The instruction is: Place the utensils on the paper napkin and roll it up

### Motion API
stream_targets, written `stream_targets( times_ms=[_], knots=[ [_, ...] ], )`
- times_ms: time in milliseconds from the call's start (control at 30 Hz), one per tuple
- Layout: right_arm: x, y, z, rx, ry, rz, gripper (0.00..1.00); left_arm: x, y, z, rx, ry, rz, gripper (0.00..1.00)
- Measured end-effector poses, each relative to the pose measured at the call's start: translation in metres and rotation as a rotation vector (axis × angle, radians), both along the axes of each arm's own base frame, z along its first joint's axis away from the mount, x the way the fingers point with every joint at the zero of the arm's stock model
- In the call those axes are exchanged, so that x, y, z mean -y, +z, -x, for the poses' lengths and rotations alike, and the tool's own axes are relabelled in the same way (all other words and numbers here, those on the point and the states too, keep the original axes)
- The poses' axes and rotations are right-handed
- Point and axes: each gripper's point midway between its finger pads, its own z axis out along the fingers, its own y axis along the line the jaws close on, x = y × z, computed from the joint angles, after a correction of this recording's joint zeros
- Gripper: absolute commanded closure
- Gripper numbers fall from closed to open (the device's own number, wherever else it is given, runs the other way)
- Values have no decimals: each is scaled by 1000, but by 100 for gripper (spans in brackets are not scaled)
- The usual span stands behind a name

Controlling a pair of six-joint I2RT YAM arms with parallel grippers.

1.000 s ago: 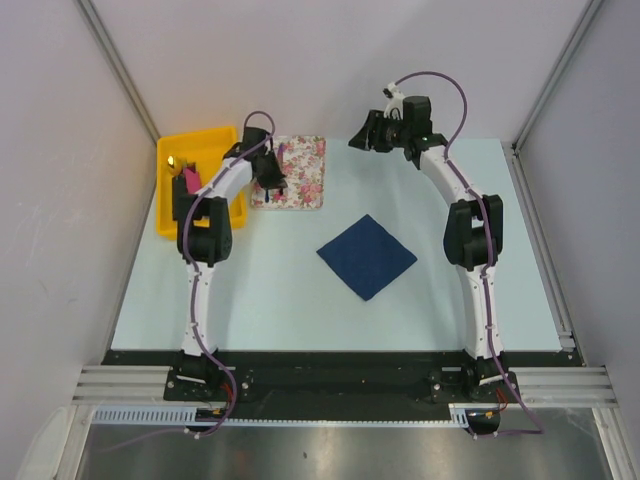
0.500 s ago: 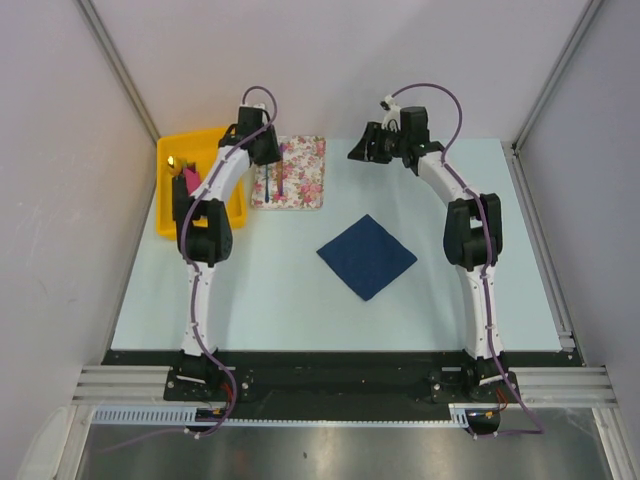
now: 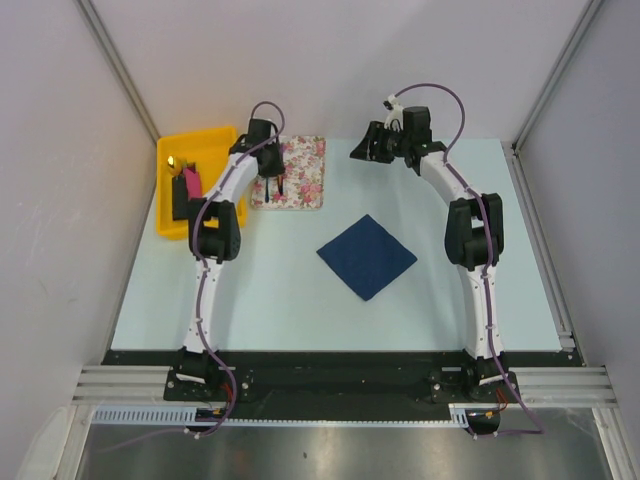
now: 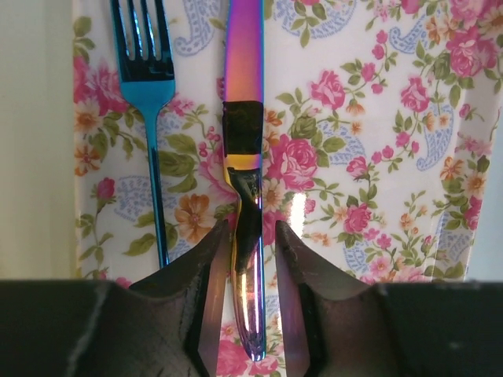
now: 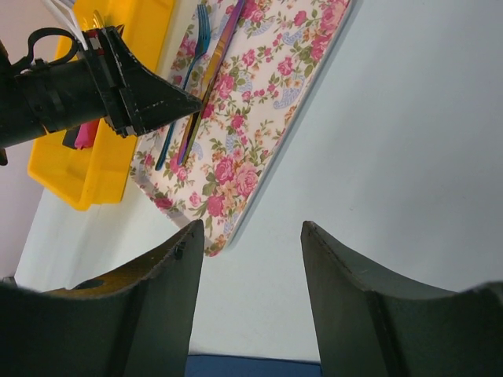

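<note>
From above, the left gripper (image 3: 279, 174) is down on the near-left part of the floral mat (image 3: 305, 170), beside the yellow bin (image 3: 215, 135). I cannot tell from here how far its jaws are parted. The right gripper (image 3: 358, 150) hangs over the table (image 3: 260, 290) just right of the mat. The paper napkin (image 3: 367, 256) lies flat like a diamond mid-table, well apart from both grippers and with nothing on it.

The left wrist camera gives what the overhead view hides. The jaws are partly spread and straddle the handle of the purple-gold utensil (image 4: 244, 157), which lies on the mat with a black band round its middle. The fingers (image 4: 211, 283) sit close to its sides, but they do not press it. The blue fork (image 4: 149, 118) lies just to its left, parallel and untouched.

The right wrist camera shows its own claw spread wide and holding nothing. Beyond it, the left claw's tip sits over both utensils on the mat. A strip of the napkin shows at the bottom edge.
</note>
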Motion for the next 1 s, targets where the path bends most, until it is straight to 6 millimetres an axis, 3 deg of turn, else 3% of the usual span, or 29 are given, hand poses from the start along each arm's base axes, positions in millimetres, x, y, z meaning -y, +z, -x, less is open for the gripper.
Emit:
stream_targets(
  times_ms=[133,367,467,567,700,933,967,1000],
  knots=[
    [2,0,-2,-4,-12,-2,42,-5,0,-2,-2,19,-28,75],
    [11,-1,-6,-10,-41,0,43,4,-1,2,-2,-26,-104,74],
    [14,-1,-7,-13,-47,-1,43,18,-5,10,-14,-71,-146,80],
    [17,-1,-8,-15,-52,-2,43,30,-8,18,-34,-98,-152,91],
    [18,-1,-9,-18,-56,-3,44,35,-10,34,-72,-130,-112,97],
    [17,-1,-7,-28,-51,-15,44,38,-8,54,-129,-183,-76,78],
    [17,0,-7,-30,-49,-18,44,38,-8,55,-130,-188,-80,67],
    [16,0,-6,-31,-46,-20,44,37,-7,55,-131,-191,-86,64]
  ],
)
